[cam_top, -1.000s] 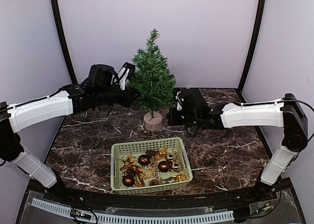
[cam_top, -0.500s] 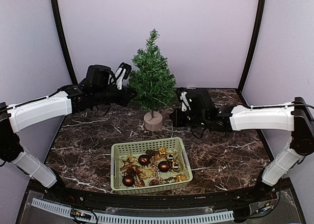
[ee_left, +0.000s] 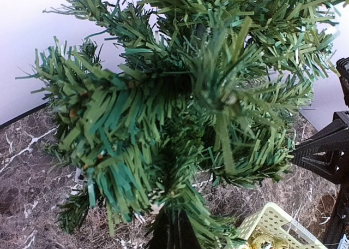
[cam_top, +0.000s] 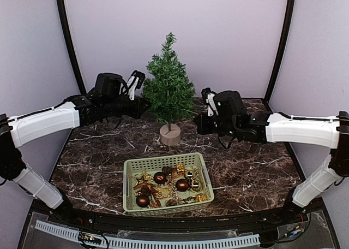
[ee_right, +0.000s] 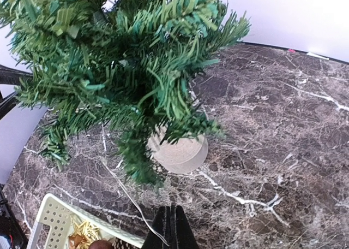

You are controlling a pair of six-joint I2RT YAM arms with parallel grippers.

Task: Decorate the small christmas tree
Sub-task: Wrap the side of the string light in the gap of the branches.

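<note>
Small christmas tree (cam_top: 169, 88) upright on tabletop (cam_top: 248, 164). Left fingers (ee_left: 172, 230) closed, empty, left of tree. Right fingers (ee_right: 173, 224) closed, empty, right of tree. Ornament basket (cam_top: 163, 164) before tree.

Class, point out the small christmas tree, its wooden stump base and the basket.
small christmas tree (cam_top: 170, 88): top external view, middle of its branches.
wooden stump base (ee_right: 182, 153): right wrist view, its pale side.
basket (cam_top: 158, 162): top external view, far rim.
</note>
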